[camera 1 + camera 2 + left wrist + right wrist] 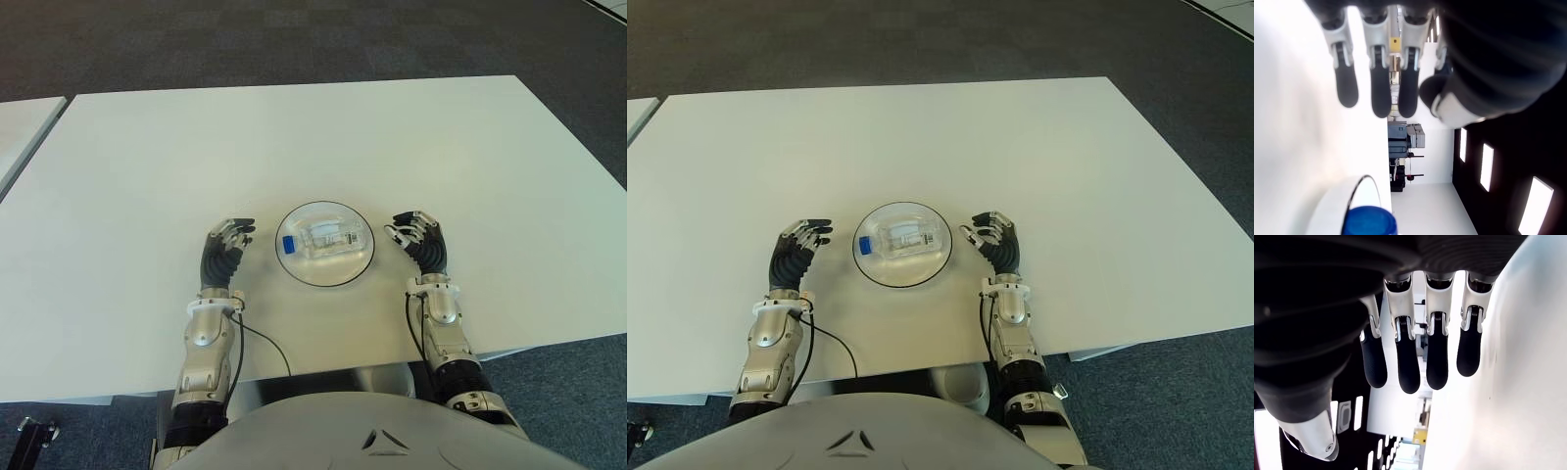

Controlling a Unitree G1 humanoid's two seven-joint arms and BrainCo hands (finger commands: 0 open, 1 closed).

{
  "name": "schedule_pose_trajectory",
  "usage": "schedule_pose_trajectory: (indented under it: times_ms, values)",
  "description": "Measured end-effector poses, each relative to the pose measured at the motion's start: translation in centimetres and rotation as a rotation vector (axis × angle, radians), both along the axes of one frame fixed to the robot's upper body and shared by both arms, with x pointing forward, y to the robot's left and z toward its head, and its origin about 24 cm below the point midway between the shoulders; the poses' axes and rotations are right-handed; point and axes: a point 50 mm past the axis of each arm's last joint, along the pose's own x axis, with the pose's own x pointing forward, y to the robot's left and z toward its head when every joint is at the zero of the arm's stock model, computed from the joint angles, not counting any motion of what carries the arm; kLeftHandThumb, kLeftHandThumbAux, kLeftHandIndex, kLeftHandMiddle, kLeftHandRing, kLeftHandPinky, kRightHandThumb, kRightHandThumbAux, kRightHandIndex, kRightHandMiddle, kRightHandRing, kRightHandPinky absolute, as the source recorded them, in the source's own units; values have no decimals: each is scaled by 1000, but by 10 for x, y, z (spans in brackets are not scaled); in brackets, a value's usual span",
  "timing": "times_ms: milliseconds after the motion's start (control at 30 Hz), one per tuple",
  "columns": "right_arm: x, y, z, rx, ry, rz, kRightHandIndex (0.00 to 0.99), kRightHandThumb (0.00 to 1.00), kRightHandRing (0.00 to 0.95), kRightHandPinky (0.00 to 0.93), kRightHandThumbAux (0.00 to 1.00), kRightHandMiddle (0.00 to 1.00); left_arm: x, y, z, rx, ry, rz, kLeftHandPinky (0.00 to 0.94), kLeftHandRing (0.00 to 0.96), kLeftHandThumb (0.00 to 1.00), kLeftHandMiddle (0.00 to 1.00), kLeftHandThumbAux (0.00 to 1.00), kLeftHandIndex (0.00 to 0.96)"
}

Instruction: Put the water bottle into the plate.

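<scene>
A clear water bottle point(327, 241) with a blue cap point(288, 245) lies on its side inside the round white plate point(324, 273), cap toward my left. My left hand point(224, 253) shows on the table just left of the plate, fingers relaxed and holding nothing. To the right of the plate is my right hand point(421, 241), also open and empty. The left wrist view shows the plate's rim point(1359, 183) and the blue cap point(1369, 221) beyond my straight fingers point(1380, 93). In the right wrist view my fingers point(1407, 357) hang spread over the white table.
The white table point(313, 147) stretches wide behind the plate. A second table's corner point(24, 122) shows at the far left. Dark carpet point(294, 39) lies beyond the far edge. A thin cable point(263, 343) runs from my left wrist.
</scene>
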Motion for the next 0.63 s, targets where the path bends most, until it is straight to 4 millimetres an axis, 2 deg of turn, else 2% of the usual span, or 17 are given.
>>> schedule_pose_trajectory:
  times_ms: [633]
  values:
    - [0, 0, 0, 1, 0, -3, 426, 710, 386, 392, 733, 428, 2, 1, 1, 8, -5, -7, 367, 350, 704, 355, 720, 412]
